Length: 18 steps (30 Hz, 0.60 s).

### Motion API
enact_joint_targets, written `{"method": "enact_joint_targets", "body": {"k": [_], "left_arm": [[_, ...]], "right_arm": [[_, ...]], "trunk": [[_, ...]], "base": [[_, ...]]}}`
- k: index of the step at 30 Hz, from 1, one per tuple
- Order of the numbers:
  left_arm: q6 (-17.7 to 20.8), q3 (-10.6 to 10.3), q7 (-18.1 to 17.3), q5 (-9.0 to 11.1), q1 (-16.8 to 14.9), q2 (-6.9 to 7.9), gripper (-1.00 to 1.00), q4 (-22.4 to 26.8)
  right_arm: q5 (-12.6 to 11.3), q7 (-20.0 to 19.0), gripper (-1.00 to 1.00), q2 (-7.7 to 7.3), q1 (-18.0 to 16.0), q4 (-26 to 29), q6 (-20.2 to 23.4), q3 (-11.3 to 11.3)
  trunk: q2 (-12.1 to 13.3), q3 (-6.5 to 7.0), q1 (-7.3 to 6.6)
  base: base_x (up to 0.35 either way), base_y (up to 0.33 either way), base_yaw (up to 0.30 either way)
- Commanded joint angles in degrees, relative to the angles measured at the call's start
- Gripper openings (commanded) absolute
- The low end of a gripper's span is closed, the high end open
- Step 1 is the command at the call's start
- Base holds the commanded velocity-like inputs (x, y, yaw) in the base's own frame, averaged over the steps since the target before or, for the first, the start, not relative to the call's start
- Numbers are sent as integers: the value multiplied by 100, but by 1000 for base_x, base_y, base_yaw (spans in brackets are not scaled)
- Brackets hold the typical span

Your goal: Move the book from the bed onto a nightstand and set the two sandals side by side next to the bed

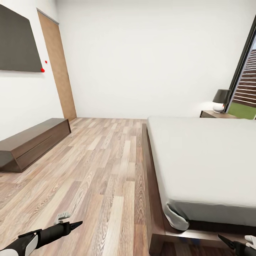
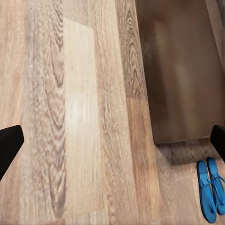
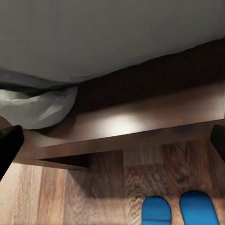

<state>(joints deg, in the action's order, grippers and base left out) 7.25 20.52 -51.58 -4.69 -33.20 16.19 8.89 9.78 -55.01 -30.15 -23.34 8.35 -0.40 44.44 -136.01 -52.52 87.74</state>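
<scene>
You face the bedroom with the bed (image 1: 202, 167) on your right, one long side nearest you and its foot end running away toward the far wall. Beyond its far side stands the nightstand (image 1: 213, 114) with a lamp (image 1: 221, 99) on it, just beside the window (image 1: 245, 78). To your left a low cabinet (image 1: 32, 142) sits against the left wall, under a wall panel (image 1: 17, 41), with a door (image 1: 58, 67) behind it. Open floor (image 1: 99, 167) lies between cabinet and bed. The two sandals (image 3: 180, 211) lie side by side on the floor, just before the near side of the bed frame. Your left gripper (image 1: 73, 224) hangs over the floor, your right gripper (image 1: 227, 242) at the bed's near side.
</scene>
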Motion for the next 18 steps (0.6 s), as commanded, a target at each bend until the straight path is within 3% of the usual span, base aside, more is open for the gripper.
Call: {"method": "enact_joint_targets", "body": {"k": [1, 10, 18], "left_arm": [[48, 48, -28, -50, -2, -2, 100, 8], [51, 48, -28, -50, -2, -2, 100, 8], [52, 48, -28, -50, -2, -2, 100, 8]], "right_arm": [[59, -21, 100, 0, -4, 0, -4, 47], [59, -25, 100, 1, -4, 0, -4, 47], [59, -27, 100, 1, -4, 0, -4, 47]], "trunk": [[39, 13, -24], [400, 174, -221], [480, 210, -265]], "base": [[0, 0, 0], [0, 0, 0], [0, 0, 0]]}}
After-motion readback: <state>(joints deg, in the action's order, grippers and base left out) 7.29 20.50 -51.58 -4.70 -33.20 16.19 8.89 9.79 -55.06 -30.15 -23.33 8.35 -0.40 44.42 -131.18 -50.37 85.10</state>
